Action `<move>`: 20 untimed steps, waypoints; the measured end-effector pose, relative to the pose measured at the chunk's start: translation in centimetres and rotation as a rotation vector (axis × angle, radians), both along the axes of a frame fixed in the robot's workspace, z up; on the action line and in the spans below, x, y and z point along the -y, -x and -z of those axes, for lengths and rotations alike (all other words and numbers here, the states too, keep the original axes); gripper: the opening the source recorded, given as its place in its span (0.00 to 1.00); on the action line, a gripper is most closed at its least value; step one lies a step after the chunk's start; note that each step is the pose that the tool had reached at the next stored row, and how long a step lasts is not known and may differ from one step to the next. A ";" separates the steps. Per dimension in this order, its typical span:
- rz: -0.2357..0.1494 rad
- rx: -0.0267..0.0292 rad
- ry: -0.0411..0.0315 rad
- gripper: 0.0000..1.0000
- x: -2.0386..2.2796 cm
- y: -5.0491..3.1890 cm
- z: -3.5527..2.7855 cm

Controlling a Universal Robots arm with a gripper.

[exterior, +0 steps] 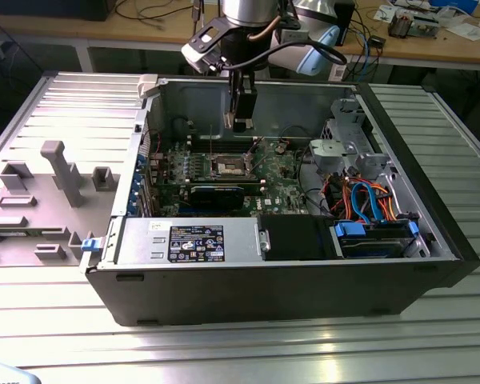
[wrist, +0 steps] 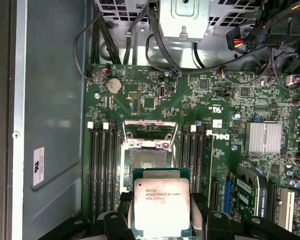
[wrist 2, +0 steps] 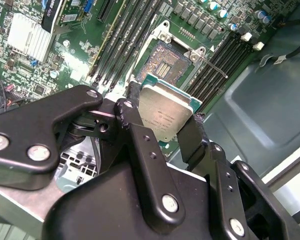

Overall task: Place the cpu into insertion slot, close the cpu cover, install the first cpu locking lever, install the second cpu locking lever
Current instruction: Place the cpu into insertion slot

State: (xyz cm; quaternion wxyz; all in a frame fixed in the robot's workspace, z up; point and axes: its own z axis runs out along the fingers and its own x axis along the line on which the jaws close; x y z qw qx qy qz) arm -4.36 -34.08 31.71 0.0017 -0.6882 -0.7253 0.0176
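Note:
In both wrist views my gripper (wrist: pixel 162 206) is shut on the cpu (wrist: pixel 162 199), a flat square chip with a silvery-tan top, one black finger on each of two opposite edges. The chip (wrist 2: pixel 165 112) hangs above the motherboard, beside the insertion slot (wrist: pixel 147 159), whose dark centre lies bare. The cpu cover (wrist: pixel 147 131), a thin silvery frame, stands swung open at the slot's far edge. A thin locking lever (wrist 2: pixel 212 64) sticks out along the slot (wrist 2: pixel 165 60). In the exterior view my gripper (exterior: pixel 242 122) hovers inside the open computer case above the slot (exterior: pixel 228 166).
Long narrow memory slots (wrist: pixel 102 170) flank the socket on both sides. A finned heatsink (wrist: pixel 262 137) and a long black card (exterior: pixel 216 192) lie nearby. Case walls, a drive cage (exterior: pixel 348 148) and cable bundles (exterior: pixel 368 200) surround the board. A grey fixture (exterior: pixel 56 172) stands at the exterior view's left.

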 end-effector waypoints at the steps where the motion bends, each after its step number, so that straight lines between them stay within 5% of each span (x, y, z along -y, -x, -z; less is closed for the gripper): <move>1: 0.000 0.0000 0.0000 0.55 0.00 0.00 0.01; 20: 0.000 0.0000 0.0000 0.55 0.00 0.00 0.52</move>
